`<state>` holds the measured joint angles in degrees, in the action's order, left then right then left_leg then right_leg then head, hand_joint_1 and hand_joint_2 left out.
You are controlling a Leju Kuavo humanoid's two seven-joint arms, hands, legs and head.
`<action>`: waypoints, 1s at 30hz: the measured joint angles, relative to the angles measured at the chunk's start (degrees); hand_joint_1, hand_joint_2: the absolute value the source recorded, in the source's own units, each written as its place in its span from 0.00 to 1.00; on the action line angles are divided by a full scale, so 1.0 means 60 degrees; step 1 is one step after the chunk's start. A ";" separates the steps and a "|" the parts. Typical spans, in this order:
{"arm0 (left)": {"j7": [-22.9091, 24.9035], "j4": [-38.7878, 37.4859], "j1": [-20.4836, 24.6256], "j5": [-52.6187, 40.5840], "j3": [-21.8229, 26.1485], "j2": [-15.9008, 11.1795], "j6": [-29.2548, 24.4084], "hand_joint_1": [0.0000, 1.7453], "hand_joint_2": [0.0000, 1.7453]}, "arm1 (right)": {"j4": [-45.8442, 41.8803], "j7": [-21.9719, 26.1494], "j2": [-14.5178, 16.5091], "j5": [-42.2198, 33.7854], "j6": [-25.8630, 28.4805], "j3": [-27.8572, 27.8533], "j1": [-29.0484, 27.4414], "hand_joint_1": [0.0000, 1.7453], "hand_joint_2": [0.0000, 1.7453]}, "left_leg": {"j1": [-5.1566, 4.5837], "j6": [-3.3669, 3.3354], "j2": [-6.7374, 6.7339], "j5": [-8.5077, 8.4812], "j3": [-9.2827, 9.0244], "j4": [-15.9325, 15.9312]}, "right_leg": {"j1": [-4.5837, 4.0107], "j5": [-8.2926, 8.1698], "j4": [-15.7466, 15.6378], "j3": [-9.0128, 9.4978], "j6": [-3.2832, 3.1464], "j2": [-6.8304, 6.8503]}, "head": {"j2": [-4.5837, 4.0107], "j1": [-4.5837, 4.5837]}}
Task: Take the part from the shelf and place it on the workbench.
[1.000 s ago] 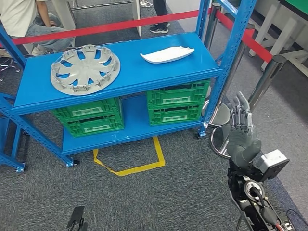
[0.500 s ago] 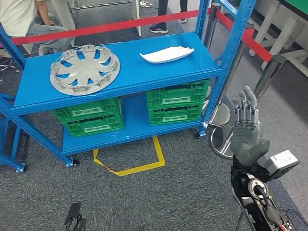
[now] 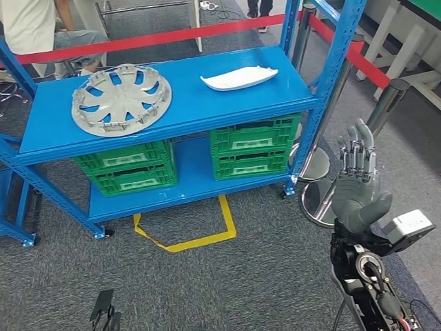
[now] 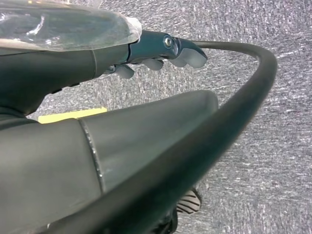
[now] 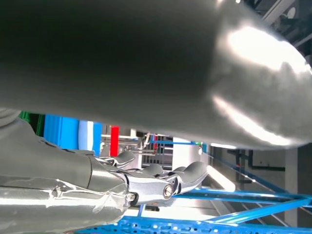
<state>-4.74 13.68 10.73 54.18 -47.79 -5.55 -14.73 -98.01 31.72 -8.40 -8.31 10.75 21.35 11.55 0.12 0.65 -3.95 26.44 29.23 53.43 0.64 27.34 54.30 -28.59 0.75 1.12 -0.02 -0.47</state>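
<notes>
On the top level of the blue shelf [image 3: 198, 114] a silver hubcap [image 3: 121, 98] lies flat at the left. A long white curved part [image 3: 239, 77] lies at the right. My right hand [image 3: 359, 187] is raised to the right of the shelf frame, well apart from both parts, its fingers straight and spread, holding nothing. In the right wrist view its fingers [image 5: 173, 180] stretch out with blue shelf rails behind them. My left hand [image 4: 110, 141] hangs over grey carpet, its fingers [image 4: 165, 48] extended and empty.
Green crates [image 3: 249, 148] [image 3: 130, 169] fill the lower shelf. A blue upright [image 3: 330, 76] and chrome stanchions [image 3: 382, 110] with red tape stand close to my right hand. Yellow tape [image 3: 198, 238] marks the carpet before the shelf. A person [image 3: 31, 27] sits behind it at the left.
My right hand has drifted a little to the right and slightly up. A person at the back has moved a little to the right. The parts on the shelf have not moved.
</notes>
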 joint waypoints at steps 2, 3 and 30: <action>0.0004 -0.0006 0.0002 0.0004 0.0024 -0.0008 0.0000 0.00 0.00 | 0.0000 -0.0009 0.0021 -0.0007 0.0004 -0.0002 0.0001 0.00 0.00 | 0.0000 0.0000 0.0000 0.0000 0.0000 0.0000 | 0.0000 0.0000 0.0000 0.0000 0.0000 0.0000 | 0.0001 0.0001; 0.0002 -0.0006 0.0002 0.0006 0.0033 -0.0012 0.0000 0.00 0.00 | 0.0000 -0.0011 0.0025 -0.0007 0.0004 -0.0001 0.0001 0.00 0.00 | 0.0000 0.0000 0.0000 0.0000 0.0000 0.0000 | 0.0000 0.0000 0.0000 0.0000 0.0000 0.0000 | 0.0001 0.0002; -0.0213 -0.0010 0.0077 0.0173 0.0074 -0.0025 0.0233 0.00 0.00 | -0.0041 -0.0020 0.0066 -0.0069 0.0035 0.0005 0.0042 0.00 0.00 | 0.0000 0.0000 0.0000 0.0000 0.0003 0.0000 | 0.0000 0.0000 0.0001 0.0001 0.0000 0.0002 | 0.0000 0.0001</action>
<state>-6.02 13.62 11.20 55.22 -47.35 -5.70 -13.33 -98.25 31.60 -8.01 -8.72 10.96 21.38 11.81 0.12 0.65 -3.95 26.44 29.25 53.43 0.64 27.34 54.30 -28.59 0.75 1.13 -0.02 -0.46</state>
